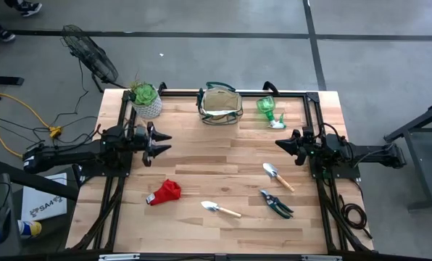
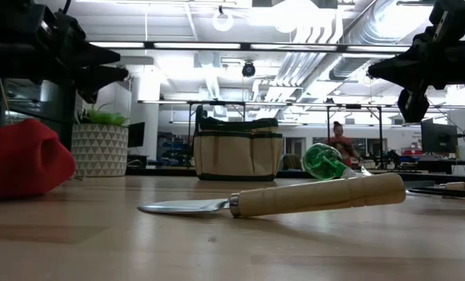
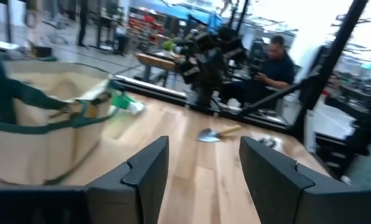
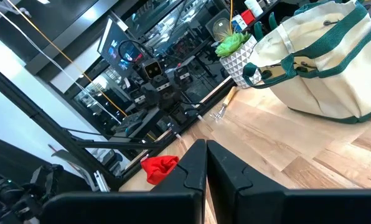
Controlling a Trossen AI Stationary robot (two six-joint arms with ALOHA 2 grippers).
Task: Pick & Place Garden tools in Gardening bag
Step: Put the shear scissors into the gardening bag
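Garden tools lie along the bench's near edge: red cloth (image 1: 165, 192), two trowels (image 1: 219, 209), shears (image 1: 275, 204). Gardening bag (image 1: 220, 106) stands at the far edge. Left pincer (image 1: 160, 143) hovers half open and empty; right pincer (image 1: 280, 143) is closed, empty. A good pick means descending squarely over one handle.

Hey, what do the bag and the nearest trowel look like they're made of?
The gardening bag looks like matte beige woven fabric with dark green trim; it sags softly. The trowel seems to have a pale, unvarnished wooden handle with visible grain and a shiny silver blade, probably metal.
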